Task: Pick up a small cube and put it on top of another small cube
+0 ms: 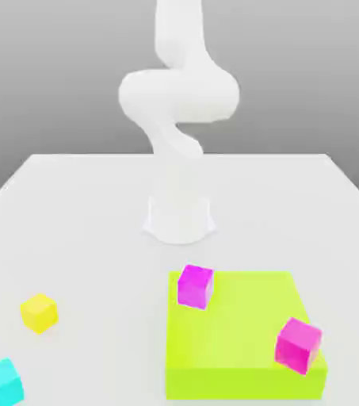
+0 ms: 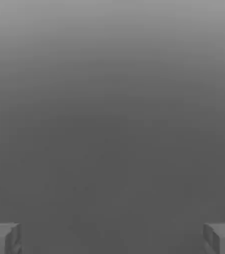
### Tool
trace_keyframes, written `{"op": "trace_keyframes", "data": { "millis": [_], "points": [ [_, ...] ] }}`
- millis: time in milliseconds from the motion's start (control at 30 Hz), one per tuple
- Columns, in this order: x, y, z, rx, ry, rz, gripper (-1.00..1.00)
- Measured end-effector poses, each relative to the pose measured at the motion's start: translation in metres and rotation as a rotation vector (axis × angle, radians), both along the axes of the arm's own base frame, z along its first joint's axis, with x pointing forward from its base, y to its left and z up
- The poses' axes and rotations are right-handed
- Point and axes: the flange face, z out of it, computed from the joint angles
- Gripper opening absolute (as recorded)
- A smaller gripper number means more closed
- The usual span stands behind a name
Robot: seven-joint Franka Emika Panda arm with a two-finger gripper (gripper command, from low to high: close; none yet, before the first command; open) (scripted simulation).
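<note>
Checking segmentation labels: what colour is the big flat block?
Lime yellow-green block, clearest in the exterior view.

My arm is plain white in the part I can see, smooth and glossy, built from fat rounded segments that bulge at the joints like stacked elbows. It rises from a short white cylindrical base with a slightly flared foot. I see no cables, screws or markings anywhere on its shell. In the hand view, my pincer has two blocky grey fingers, squared off at the ends, each capped by a small white patch at its outer corner.
</note>
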Motion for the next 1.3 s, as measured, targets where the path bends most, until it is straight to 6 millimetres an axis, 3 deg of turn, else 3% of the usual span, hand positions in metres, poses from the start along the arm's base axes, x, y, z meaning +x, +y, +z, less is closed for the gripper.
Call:
{"op": "trace_keyframes", "data": {
  "millis": [267,533,667,767,967,1133,1167,1300],
  "points": [
    [0.085,-0.062,-0.109,0.107,0.195,-0.177,0.0],
    [0.129,-0.131,-0.237,0.197,0.378,-0.374,0.0],
    [0.132,-0.173,-0.307,0.237,0.466,-0.493,0.0],
    [0.13,-0.194,-0.361,0.26,0.534,-0.567,0.0],
    [0.106,-0.237,-0.468,0.298,0.666,-0.728,0.0],
    [0.098,-0.246,-0.545,0.303,0.693,-0.763,0.0],
    [0.098,-0.246,-0.553,0.303,0.694,-0.763,-1.0],
    [0.098,-0.246,-0.553,0.303,0.693,-0.763,-1.0]
  ]
}}
